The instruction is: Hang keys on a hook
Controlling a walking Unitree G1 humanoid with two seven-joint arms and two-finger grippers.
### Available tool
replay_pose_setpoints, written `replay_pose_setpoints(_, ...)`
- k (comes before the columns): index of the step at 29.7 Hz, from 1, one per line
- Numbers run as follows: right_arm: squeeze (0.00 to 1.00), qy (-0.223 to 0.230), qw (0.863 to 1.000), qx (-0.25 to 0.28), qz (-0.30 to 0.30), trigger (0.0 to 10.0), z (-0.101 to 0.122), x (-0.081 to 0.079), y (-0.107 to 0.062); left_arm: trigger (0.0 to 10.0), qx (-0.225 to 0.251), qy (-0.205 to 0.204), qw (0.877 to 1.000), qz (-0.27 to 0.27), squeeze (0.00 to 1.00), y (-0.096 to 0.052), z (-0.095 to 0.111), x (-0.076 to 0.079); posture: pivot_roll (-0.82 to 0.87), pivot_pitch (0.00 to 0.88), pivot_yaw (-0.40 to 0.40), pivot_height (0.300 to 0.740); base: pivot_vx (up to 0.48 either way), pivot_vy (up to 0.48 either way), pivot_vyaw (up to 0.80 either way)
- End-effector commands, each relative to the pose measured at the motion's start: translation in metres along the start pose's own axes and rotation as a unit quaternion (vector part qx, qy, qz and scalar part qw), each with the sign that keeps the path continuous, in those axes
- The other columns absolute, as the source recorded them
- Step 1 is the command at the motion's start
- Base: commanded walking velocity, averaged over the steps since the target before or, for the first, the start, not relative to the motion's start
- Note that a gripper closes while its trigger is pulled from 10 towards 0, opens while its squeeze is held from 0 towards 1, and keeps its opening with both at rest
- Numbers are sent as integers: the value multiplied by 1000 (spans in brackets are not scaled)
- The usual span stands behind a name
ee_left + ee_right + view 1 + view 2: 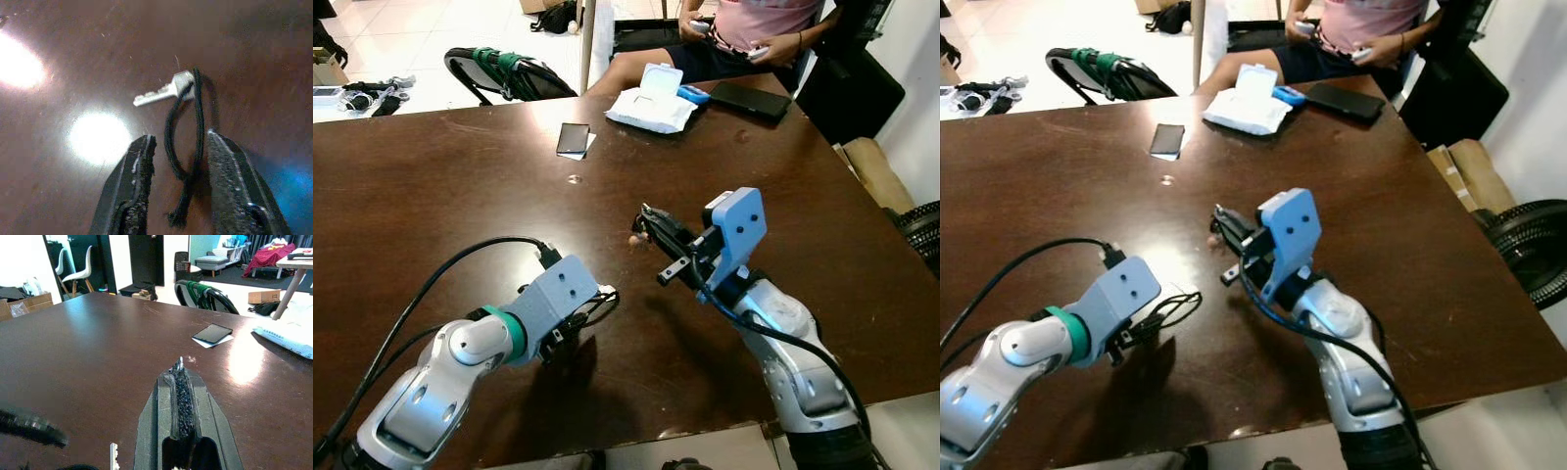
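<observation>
A small silver key (pixel 161 93) on a loop of black cord (pixel 197 117) lies on the dark brown table (pixel 460 186). My left gripper (pixel 178 139) is low over the table and open, one finger on each side of the cord loop, with the key just beyond the tips. In the eye views the cord (pixel 1175 308) shows beside the left wrist. My right gripper (pixel 649 217) hovers above the table's middle, shut, with a tiny silver tip (pixel 180 363) sticking out between its fingertips. I cannot tell what that piece is.
At the table's far side lie a dark phone on paper (pixel 574 138), a white wipes pack (pixel 651 103) and a black tablet (pixel 751 98). A person (pixel 754 29) sits behind them. The table's front edge is close below both arms. A fan (pixel 1528 245) stands to the right.
</observation>
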State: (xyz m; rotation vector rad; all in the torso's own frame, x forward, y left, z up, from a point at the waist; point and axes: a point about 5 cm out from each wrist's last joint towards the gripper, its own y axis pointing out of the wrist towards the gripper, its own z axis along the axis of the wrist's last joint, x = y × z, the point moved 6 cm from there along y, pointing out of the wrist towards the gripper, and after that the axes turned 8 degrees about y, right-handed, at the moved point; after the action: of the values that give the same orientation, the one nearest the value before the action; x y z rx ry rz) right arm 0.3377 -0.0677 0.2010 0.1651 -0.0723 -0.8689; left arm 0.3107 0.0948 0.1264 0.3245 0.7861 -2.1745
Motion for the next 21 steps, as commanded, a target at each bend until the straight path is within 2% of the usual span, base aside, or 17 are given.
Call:
replay_pose_setpoints(1,0,-1,1000,0,5,10000,-1,-3,1,10000,-11,-12,1000,-2,1000,-1,-6,-1,64,68,134,740,0,0,0)
replay_pose_setpoints(3,0,0,1000,1,6,10000,-1,-4,2,10000,-15,-26,1000,-6,1000,0,-6,-1,66,68,135,740,0,0,0)
replay_pose_setpoints(4,0,0,1000,1,7,10000,-1,-4,2,10000,-22,-43,999,-10,82,2,-6,0,67,69,136,740,0,0,0)
replay_pose_setpoints(6,0,0,1000,1,7,10000,-1,-4,2,10000,-22,-43,999,-10,82,2,-6,0,67,69,136,740,0,0,0)
replay_pose_setpoints(7,0,0,1000,1,7,10000,-1,-4,2,10000,-28,-67,997,-18,0,5,-8,2,65,70,138,740,0,0,0)
replay_pose_setpoints(9,0,0,1000,1,7,10000,-1,-4,2,10000,-28,-67,997,-18,0,5,-8,2,65,70,138,740,0,0,0)
replay_pose_setpoints(10,0,0,1000,1,7,10000,-1,-5,2,10000,-30,-103,994,-32,0,8,-9,7,64,73,139,740,0,0,0)
replay_pose_setpoints(11,0,0,1000,1,7,10000,-1,-5,2,10000,-30,-103,994,-32,0,8,-9,7,64,73,139,740,0,0,0)
replay_pose_setpoints(12,0,0,1000,0,7,10000,-1,-5,1,10000,-30,-139,989,-50,0,13,-10,12,67,75,141,740,0,0,0)
replay_pose_setpoints(13,0,0,1000,-1,7,10000,-2,-5,0,10000,-31,-158,985,-64,0,16,-10,16,71,79,146,740,0,0,0)
replay_pose_setpoints(16,0,0,1000,-1,8,10000,-2,-5,0,10000,-30,-153,984,-85,0,18,-10,23,68,81,150,740,0,0,0)
replay_pose_setpoints(19,0,-1,1000,-2,8,10000,-2,-5,-1,10000,-41,-114,985,-124,0,17,-18,40,64,86,153,740,0,0,0)
replay_pose_setpoints(21,0,-1,1000,-3,7,10000,-2,-5,-2,10000,-44,-116,984,-131,0,16,-19,43,63,89,153,740,0,0,0)
